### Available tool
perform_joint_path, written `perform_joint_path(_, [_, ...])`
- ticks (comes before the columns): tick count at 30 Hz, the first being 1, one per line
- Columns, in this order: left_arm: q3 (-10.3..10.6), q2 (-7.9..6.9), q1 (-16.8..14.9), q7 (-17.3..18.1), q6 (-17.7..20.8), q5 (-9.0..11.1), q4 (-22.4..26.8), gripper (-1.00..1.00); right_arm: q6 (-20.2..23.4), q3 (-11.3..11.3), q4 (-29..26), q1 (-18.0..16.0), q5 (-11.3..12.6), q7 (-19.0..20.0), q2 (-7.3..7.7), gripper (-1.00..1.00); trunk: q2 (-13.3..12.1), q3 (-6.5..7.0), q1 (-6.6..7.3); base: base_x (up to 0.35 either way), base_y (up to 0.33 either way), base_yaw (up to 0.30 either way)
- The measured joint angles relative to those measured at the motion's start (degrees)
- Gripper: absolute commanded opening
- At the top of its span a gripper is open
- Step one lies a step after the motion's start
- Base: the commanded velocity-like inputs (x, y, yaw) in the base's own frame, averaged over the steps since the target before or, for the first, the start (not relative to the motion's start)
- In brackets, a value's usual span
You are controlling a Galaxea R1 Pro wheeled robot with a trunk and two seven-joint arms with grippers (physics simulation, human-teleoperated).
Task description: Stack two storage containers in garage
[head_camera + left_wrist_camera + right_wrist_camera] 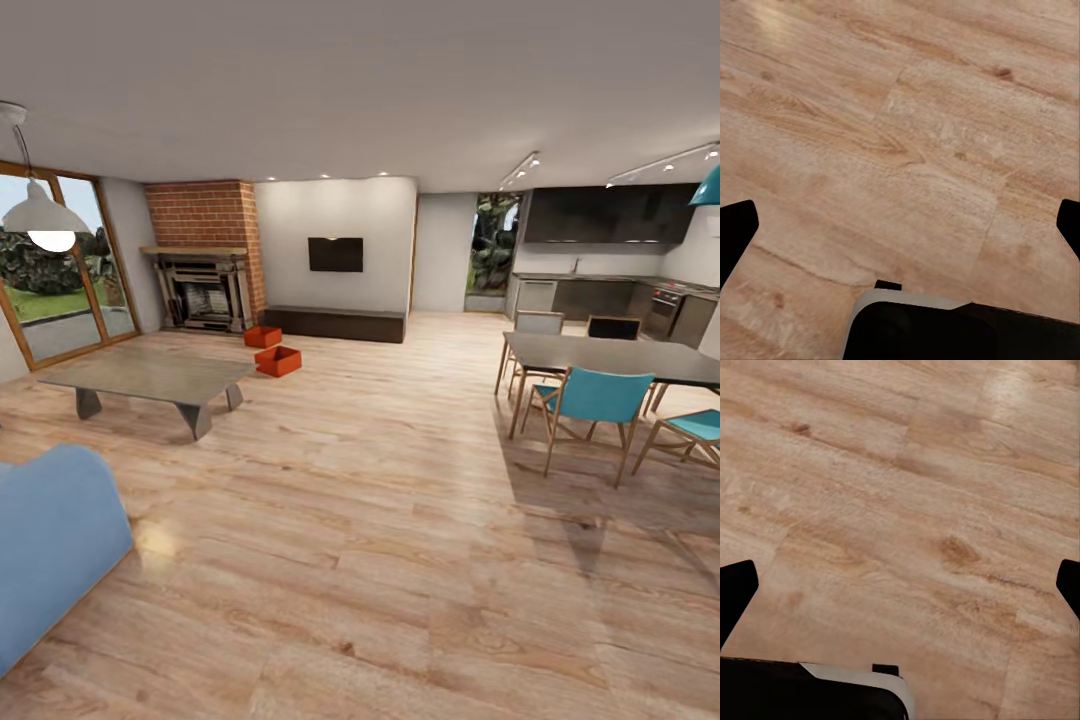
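1. Head cam is looking across the living room w/ a light plank floor [380, 560]; two orange-red bins are sitting on it far off, well apart from the robot.
2. Nearer bin [278, 361] is lying just off the far corner of a low grey coffee table [150, 378]; farther bin [263, 336] is sitting behind it, near the fireplace [205, 290] and the end of a long dark bench [335, 323]. Bins are close together; can't tell if touching.
3. Brick chimney [205, 214] is rising above the fireplace; glass doors [55, 265] are standing at the left.
4. Dining table [610, 357] w/ teal chairs [590, 400] is standing at the right, kitchen behind.
5. Left gripper [900, 225]: dark fingertips [736, 225] are showing at opposite edges of the wrist pic, spread wide, holding nothing, plank floor below.
6. Right gripper [900, 585]: fingertips [736, 583] likewise are standing wide apart, nothing btwn them, over bare planks.
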State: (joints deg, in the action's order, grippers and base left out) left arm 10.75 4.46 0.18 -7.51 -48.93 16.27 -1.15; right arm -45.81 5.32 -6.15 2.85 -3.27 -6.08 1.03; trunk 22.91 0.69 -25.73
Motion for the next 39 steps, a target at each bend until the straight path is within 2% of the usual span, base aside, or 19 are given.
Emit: perform_joint_path(39, [0.0, 0.0, 0.0, -0.03, 0.0, 0.0, 0.0, 1.0, -0.02, -0.01, 0.18, 0.0, 0.14, -0.09, 0.0, 1.0, 0.0, 0.0, 0.0, 0.327, 0.0, 0.0])
